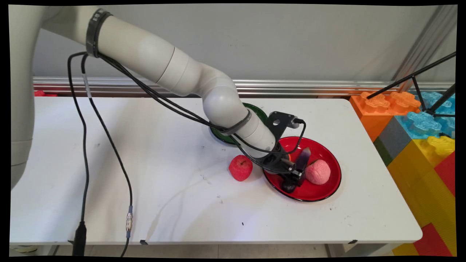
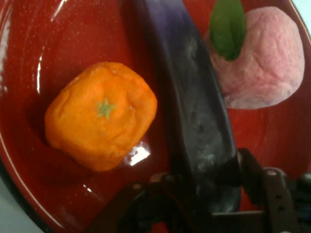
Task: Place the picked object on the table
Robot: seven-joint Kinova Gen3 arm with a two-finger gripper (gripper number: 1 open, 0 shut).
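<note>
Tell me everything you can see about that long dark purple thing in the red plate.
It looks like a toy eggplant: long, dark purple, almost black, with a dull, scuffed skin showing pale smears. It lies in the red plate, between an orange toy fruit and a pink peach-like fruit with a green leaf. The black tool is shut on its rounded end, and its other end is tilted up toward the plate's far rim. Whether it touches either fruit is unclear.

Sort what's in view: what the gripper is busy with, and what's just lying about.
In hand: gripper, shut on the eggplant, over the red plate.
Lying about: orange and pink peach in that plate; red apple on the table; green plate; toy blocks.
</note>
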